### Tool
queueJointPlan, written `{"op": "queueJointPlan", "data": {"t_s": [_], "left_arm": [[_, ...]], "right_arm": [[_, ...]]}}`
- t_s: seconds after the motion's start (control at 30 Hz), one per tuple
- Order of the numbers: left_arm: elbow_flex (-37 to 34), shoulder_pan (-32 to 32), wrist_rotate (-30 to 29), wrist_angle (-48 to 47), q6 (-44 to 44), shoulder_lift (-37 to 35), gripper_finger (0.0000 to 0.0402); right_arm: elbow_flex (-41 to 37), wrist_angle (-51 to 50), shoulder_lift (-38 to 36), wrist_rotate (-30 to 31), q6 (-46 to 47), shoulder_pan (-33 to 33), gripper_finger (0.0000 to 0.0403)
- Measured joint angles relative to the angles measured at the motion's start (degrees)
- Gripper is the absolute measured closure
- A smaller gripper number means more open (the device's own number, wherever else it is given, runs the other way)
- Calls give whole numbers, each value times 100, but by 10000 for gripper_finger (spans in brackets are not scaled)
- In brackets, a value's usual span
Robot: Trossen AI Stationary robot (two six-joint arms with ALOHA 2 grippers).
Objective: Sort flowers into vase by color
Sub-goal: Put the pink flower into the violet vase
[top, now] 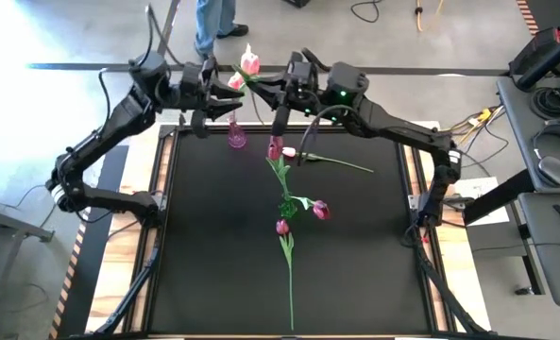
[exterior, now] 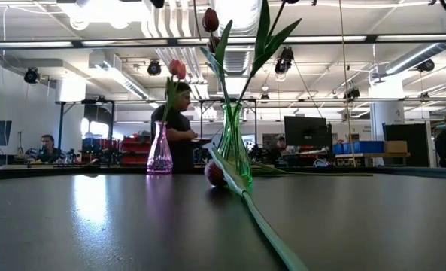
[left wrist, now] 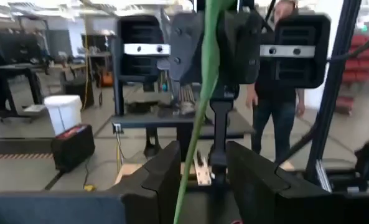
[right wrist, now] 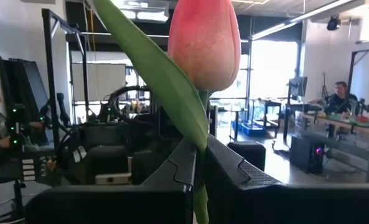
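Observation:
My right gripper is shut on a pink tulip, raised above the table's far edge, where the tulip's head shows. My left gripper faces it, open, with a green stem passing between its fingers; whether they touch it I cannot tell. A pink vase holds two pink tulips. A green vase stands at mid-table with two dark red tulips in it. Another tulip lies flat beside it, its stem running toward the near edge. My right gripper pinches the pink tulip's stem just below the head, between its two fingers. The fingers lie across the stem. The flower is lifted clear of the table, with its head upright beyond the fingertips and a long leaf beside it.
One more tulip lies on the black mat with its stem pointing to the table's right. The mat's near half is bare except for the lying stem. People stand and sit in the room beyond the far edge.

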Motion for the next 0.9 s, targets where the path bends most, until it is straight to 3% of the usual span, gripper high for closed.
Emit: {"op": "queueJointPlan", "data": {"t_s": [0.23, 0.47, 0.57, 0.7, 0.9], "left_arm": [[858, -71, 56, -262, 148, 489, 287], [1118, -95, 287, -326, -27, 741, 292], [1123, -98, 343, -291, -24, 758, 319], [1123, -103, 357, -244, -21, 777, 387], [1121, -79, 319, -240, -23, 687, 398]], "right_arm": [[428, -174, 306, -39, -60, 0, 390], [476, -224, 329, -39, -45, 0, 390], [474, -225, 329, 8, 63, 0, 390], [474, -286, 329, 71, 231, -7, 390], [475, -752, 266, 89, 158, -1, 342]]}}
